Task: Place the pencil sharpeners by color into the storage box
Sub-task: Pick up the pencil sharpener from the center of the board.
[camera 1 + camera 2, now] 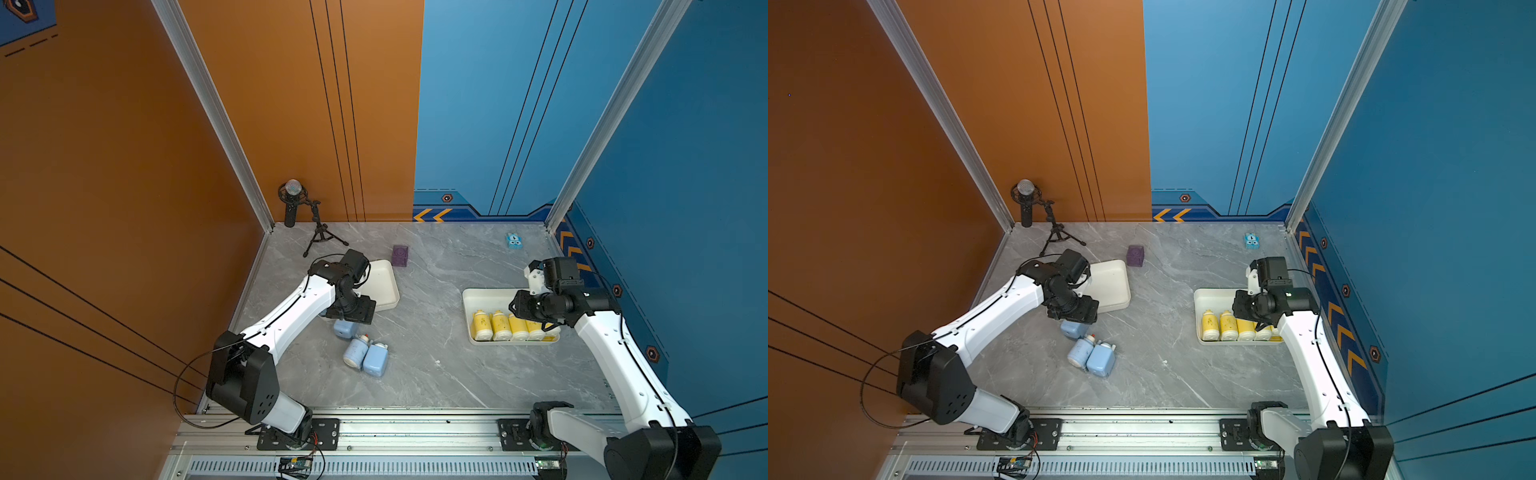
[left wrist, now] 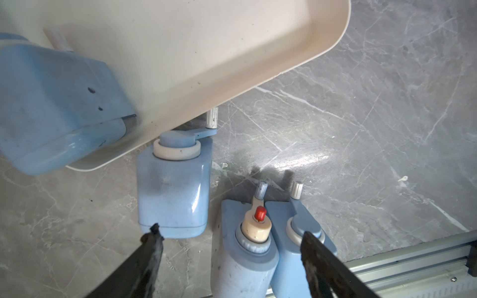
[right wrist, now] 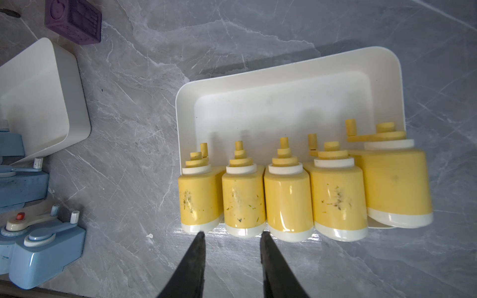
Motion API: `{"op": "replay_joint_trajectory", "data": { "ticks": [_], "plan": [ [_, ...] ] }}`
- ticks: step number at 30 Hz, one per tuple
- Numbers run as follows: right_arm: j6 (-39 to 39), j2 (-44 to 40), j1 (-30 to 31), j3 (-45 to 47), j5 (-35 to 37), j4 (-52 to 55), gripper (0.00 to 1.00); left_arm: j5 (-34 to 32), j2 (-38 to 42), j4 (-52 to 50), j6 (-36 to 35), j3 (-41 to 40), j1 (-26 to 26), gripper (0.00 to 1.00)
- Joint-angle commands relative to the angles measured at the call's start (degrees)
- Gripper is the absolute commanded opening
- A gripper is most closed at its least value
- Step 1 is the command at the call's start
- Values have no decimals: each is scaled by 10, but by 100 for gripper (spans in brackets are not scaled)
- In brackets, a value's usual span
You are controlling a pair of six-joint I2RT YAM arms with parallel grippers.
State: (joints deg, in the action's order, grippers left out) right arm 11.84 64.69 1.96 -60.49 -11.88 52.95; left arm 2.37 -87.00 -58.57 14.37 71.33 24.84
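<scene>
**Sharpeners: yellow boxed, blue mostly loose**

Left storage box (image 1: 386,286) serves as the reference. One blue sharpener (image 2: 59,103) lies at its corner, blurred and close in the left wrist view, with its base reaching out past the rim. A second blue sharpener (image 2: 173,196) lies on the grey surface (image 1: 436,374) just outside that box's near rim, crank end right at the rim. A little farther from the box, toward the robot's base, a pair of blue sharpeners (image 1: 365,358) lies side by side, touching each other. The left pincer (image 2: 231,234) hangs over these loose ones, fingers spread wide with nothing between them.

Well apart from the left storage box, toward the right arm, the right storage box (image 1: 482,297) holds five yellow sharpeners (image 3: 286,196) in a row along its near wall, the end one lapping over the side rim. The right pincer (image 3: 232,233) sits above their white bases, fingers parted, pinching nothing. A purple block (image 1: 400,254) stands just beyond the left storage box's far corner.
</scene>
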Motion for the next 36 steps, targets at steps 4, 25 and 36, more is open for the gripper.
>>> {"op": "replay_joint_trajectory", "data": {
  "ticks": [4,25,36],
  "plan": [
    [-3,-8,-3,7,-9,15,37,-17,-20,-17,-2,-10,3,85],
    [1,0,-1,13,-8,11,37,-43,-86,-15,-6,-9,-45,87],
    [3,-6,-1,15,-5,9,37,-40,-115,-11,1,6,-51,52]
  ]
}}
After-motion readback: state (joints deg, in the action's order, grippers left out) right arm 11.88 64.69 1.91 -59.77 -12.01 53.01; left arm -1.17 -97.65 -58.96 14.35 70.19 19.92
